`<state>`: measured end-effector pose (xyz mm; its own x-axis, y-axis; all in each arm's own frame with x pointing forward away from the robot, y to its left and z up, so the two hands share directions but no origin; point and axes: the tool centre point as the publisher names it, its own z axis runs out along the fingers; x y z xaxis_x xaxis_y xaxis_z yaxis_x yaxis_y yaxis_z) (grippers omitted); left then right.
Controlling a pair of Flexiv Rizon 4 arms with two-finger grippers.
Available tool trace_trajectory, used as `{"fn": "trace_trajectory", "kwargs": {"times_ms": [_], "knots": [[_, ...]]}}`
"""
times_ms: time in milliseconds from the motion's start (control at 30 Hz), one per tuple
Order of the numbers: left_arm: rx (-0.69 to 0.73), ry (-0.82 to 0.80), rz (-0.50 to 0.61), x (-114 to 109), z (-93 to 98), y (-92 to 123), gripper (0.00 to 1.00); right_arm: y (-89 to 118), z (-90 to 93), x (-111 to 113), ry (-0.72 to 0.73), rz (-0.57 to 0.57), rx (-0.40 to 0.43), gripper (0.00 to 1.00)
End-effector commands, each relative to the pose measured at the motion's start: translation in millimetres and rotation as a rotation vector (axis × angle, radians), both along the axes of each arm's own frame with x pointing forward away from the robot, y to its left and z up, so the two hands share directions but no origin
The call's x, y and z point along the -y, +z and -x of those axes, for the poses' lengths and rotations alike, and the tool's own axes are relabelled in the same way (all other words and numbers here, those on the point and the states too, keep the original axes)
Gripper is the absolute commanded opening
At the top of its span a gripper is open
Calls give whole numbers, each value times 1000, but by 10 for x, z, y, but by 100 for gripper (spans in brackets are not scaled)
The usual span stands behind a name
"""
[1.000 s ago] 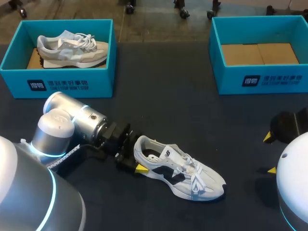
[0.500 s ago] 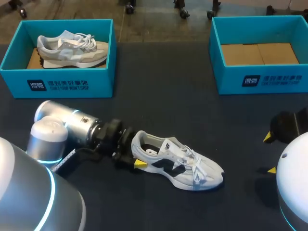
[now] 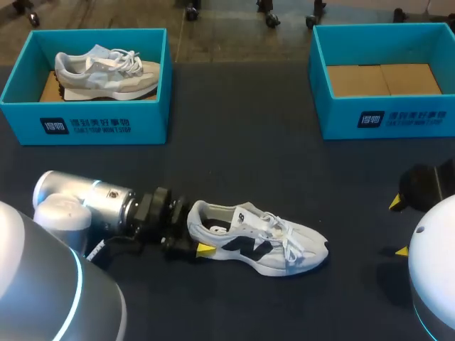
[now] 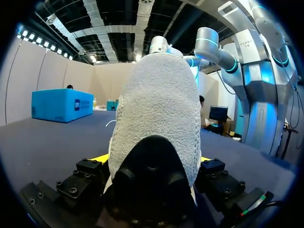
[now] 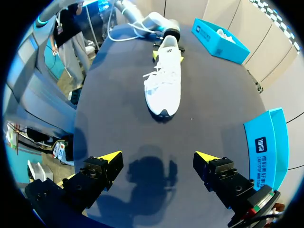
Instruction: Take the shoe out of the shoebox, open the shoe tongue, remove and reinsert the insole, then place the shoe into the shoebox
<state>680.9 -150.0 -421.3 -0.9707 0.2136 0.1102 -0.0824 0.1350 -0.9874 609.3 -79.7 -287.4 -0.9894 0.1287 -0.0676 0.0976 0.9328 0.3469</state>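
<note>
Altogether two shoes (image 3: pixel 259 245), two shoeboxes (image 3: pixel 92 128), two tools (image 5: pixel 157 160).

The left arm (image 3: pixel 85 209) lies low, almost level, across the near left, and the left gripper (image 3: pixel 193 229) is clamped on the heel of the shoe (image 3: pixel 270 245) (one yellow tip showing). The right gripper (image 3: pixel 398 226) hangs at the near right with its fingers spread wide.

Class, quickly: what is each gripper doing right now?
Left gripper: shut on the heel of the white-and-navy mesh sneaker.
Right gripper: open, holding nothing.
</note>
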Motion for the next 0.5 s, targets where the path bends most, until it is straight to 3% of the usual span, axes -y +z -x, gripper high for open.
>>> {"fn": "trace_trajectory", "kwargs": {"times_ms": [33, 500], "knots": [[5, 46, -21, 4, 67, -6, 0, -3, 17, -4, -1, 3, 3, 100], [10, 49, -18, 27, 89, -28, 0, -3, 17, -4, -1, 3, 3, 100]]}}
